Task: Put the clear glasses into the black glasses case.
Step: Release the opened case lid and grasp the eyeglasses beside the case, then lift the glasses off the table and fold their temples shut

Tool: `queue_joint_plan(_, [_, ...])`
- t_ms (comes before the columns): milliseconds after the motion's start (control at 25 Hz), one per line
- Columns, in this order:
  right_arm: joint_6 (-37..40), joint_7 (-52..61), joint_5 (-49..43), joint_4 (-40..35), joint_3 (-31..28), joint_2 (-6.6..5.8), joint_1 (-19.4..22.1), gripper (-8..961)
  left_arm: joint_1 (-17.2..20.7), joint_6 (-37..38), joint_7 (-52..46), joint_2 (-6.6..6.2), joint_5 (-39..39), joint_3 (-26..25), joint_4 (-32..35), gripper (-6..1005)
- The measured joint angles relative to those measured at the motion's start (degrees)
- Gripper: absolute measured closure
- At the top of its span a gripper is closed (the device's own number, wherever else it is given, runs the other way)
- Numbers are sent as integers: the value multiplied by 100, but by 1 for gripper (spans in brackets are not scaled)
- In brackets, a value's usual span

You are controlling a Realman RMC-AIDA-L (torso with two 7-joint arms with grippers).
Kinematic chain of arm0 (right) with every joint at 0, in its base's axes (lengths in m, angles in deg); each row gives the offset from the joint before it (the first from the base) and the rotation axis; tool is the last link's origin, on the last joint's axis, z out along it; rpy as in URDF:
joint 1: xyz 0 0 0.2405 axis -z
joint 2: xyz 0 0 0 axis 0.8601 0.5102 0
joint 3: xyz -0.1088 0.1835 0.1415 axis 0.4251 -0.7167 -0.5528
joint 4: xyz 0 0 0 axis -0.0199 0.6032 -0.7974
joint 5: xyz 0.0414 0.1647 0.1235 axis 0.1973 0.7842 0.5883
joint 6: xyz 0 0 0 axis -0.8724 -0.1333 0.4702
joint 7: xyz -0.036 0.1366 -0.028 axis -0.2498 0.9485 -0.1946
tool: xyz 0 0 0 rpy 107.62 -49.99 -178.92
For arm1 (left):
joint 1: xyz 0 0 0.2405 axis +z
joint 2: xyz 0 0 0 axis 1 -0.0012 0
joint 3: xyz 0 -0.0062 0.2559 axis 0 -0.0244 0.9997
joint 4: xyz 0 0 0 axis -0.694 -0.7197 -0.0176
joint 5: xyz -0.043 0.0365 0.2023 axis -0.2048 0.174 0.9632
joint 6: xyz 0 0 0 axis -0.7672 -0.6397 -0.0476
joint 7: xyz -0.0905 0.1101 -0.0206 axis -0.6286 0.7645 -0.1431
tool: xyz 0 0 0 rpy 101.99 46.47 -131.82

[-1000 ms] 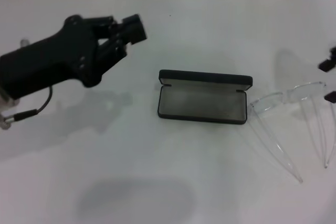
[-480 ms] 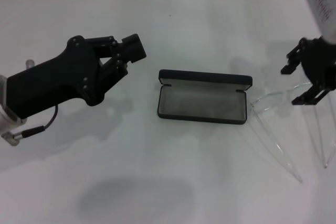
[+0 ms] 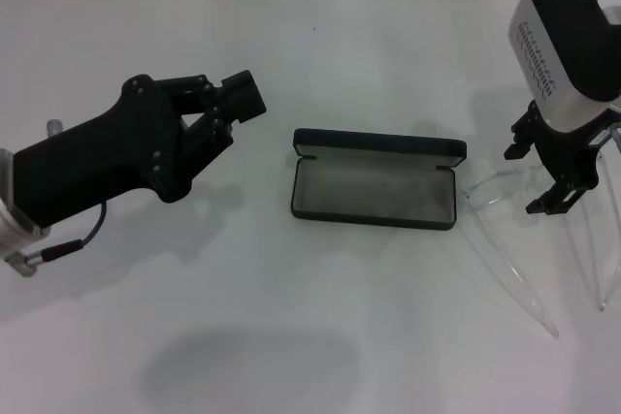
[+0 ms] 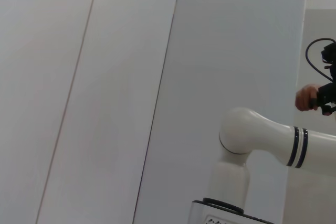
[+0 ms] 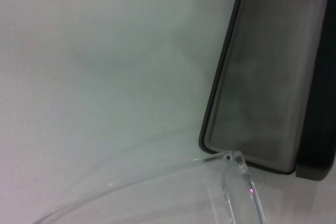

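Since earlier frame our right gripper (image 3: 546, 174) has dropped over clear wraparound plastic glasses (image 3: 505, 184), jaws spread, nothing pinched. Glasses lie arms unfolded just right of open black hard case (image 3: 376, 179). We judge them light, slick, springy; best pinched at lens bridge. Left gripper (image 3: 231, 96) idle, jaws pressed together.

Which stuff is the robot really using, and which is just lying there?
Using:
- clear glasses
- black glasses case, lying open
- right claw, open above the glasses

Just there:
- left claw, off to the case's left
- white table
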Motion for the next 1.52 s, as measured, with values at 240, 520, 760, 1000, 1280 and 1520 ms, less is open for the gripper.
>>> queue_joint_plan(240, [-36,38,-9,7,27,5,7,244,3,0,84,-9,-15,-10,-89,898])
queue_joint_plan(520, [-32,52,-15,7,45,6,37,397,4,0,97,-9,-41,-18,-127,897])
queue_joint_plan(760, [-6,103,-26,7,53,6,67,659,4,0,134,-4,-46,-20,-149,896])
queue_joint_plan(1000, [17,230,-125,-24,67,11,145,778,4,4,148,-1,-139,-40,-285,895])
queue_joint_plan(1280, [458,302,-69,-419,30,20,352,844,4,23,151,-1,-148,-44,-302,894])
queue_joint_plan(1520, [1181,547,284,-1576,-234,24,750,851,4,37,109,-7,-148,-36,-287,893])
